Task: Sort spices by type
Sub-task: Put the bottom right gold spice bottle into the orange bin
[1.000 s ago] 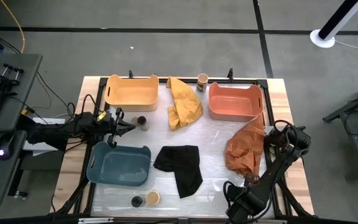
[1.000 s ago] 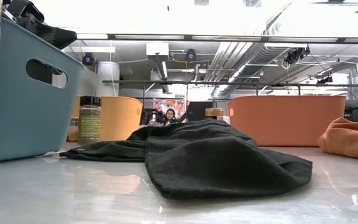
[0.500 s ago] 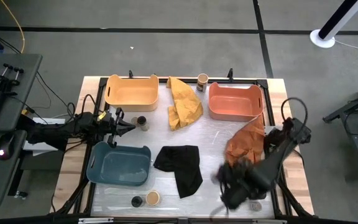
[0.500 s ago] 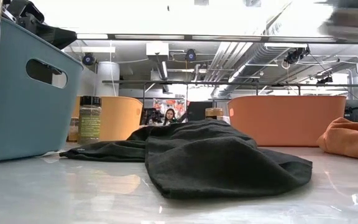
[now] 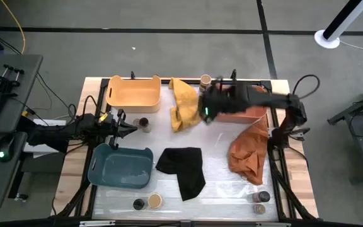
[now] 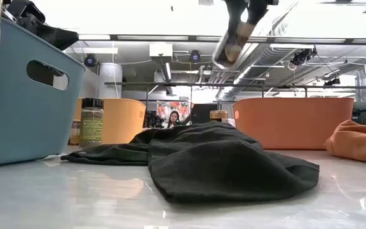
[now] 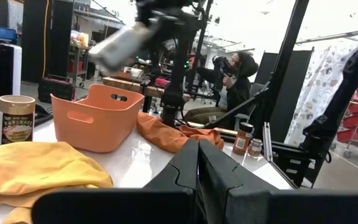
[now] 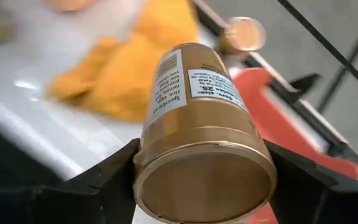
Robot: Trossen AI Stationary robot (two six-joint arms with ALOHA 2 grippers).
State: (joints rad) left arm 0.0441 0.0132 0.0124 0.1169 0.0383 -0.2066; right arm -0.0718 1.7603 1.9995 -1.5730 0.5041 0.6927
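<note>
Right hand (image 8: 201,180) grasps a small cylindrical tan-lidded spice jar (image 8: 197,118) between its fingers, raised above the desk (image 5: 216,151) near the coral plastic tray (image 5: 237,104) and crumpled yellow cloth (image 5: 186,104). Left hand (image 5: 131,127) is clenched empty beside a dark-lidded spice jar (image 5: 144,124), near the blue plastic tray (image 5: 120,167).

One camera looks straight down on the whole table (image 5: 169,142). One sits low beside the black cloth (image 6: 221,159), facing across. Both wrist cameras seem to catch the coral tray (image 7: 98,118).
</note>
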